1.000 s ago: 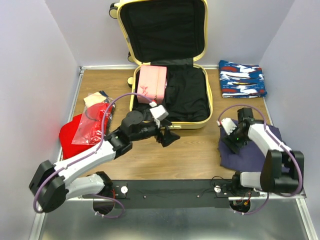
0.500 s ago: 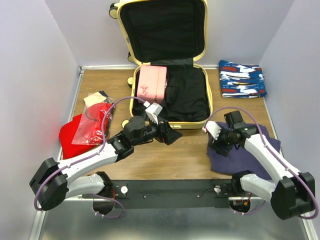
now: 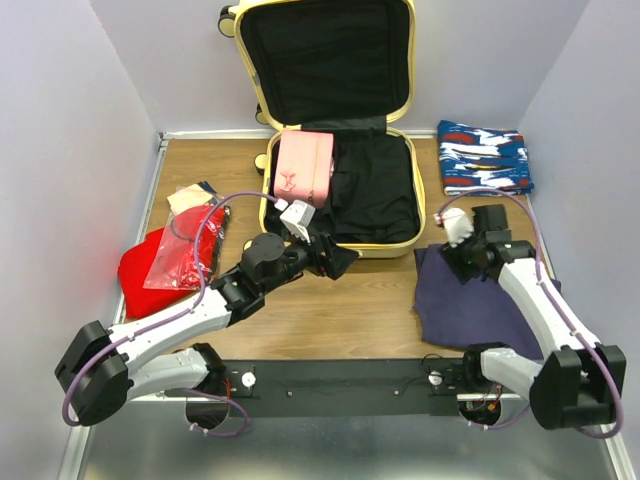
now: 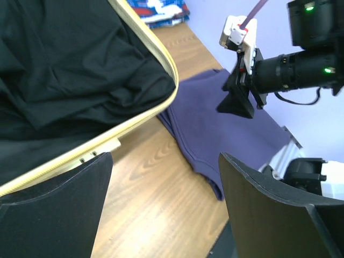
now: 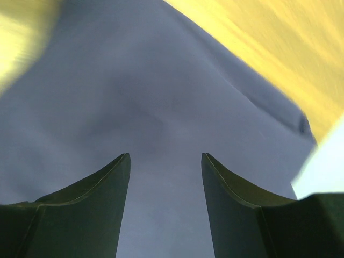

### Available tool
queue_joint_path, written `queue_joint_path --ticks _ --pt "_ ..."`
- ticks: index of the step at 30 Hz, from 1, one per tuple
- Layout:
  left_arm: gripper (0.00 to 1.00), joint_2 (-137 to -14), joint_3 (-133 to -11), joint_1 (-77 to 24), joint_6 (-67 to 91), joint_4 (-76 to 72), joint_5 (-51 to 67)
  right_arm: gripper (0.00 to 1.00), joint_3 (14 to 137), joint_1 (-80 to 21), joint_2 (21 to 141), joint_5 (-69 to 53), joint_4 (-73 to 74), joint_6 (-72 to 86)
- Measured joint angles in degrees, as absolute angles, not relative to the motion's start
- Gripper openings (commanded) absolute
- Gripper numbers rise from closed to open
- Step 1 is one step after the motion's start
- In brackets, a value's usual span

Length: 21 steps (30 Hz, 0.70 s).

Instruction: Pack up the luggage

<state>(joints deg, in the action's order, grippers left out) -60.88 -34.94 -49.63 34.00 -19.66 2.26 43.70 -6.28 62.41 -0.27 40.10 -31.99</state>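
The pale-yellow luggage [image 3: 412, 190] lies open at the back of the table, its lid upright against the wall. Inside lie a black garment [image 3: 375, 190] and a pink pouch [image 3: 303, 167]. My left gripper [image 3: 338, 262] is open and empty at the luggage's front edge; in the left wrist view the yellow rim [image 4: 134, 121] runs between the table and the black cloth [image 4: 64, 59]. My right gripper [image 3: 462, 262] is open, just above the far edge of a flat purple garment [image 3: 482, 300]. In the right wrist view the purple cloth [image 5: 161, 97] fills the space between the fingers.
A folded blue, white and red patterned cloth [image 3: 484, 157] lies at the back right. A red garment [image 3: 150, 265] with a clear red bag [image 3: 188, 248] on it lies at the left. Side walls close in the table. The right arm [image 4: 290, 67] shows in the left wrist view.
My left gripper has barely moved at the luggage's front edge. My right gripper swung left over the purple garment, then back toward its far edge; the garment has shifted and flattened.
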Motion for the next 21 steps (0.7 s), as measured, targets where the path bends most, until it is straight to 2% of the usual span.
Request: queue_joint_path --ticks 4,8,11,15,21 --pt "0.89 -58.6 -34.9 -49.6 31.1 -19.6 1.0 0.64 44.6 7.1 67.1 -0.3 39.0 -36.2" --pt "0.89 -56.0 -34.8 -49.6 29.8 -19.7 0.4 0.55 48.1 15.2 76.7 -1.6 37.8 -41.6" --pt "0.89 -54.9 -33.4 -49.6 31.5 -20.1 0.3 0.47 50.5 15.9 83.6 -4.8 36.8 -45.3" --pt "0.89 -55.1 -31.6 -49.1 35.3 -19.4 0.3 0.44 52.0 14.6 89.4 -7.8 35.9 -49.3" --pt "0.89 -55.8 -30.6 -48.6 42.6 -18.3 2.5 0.43 45.5 6.1 82.9 -11.0 32.4 -55.5"
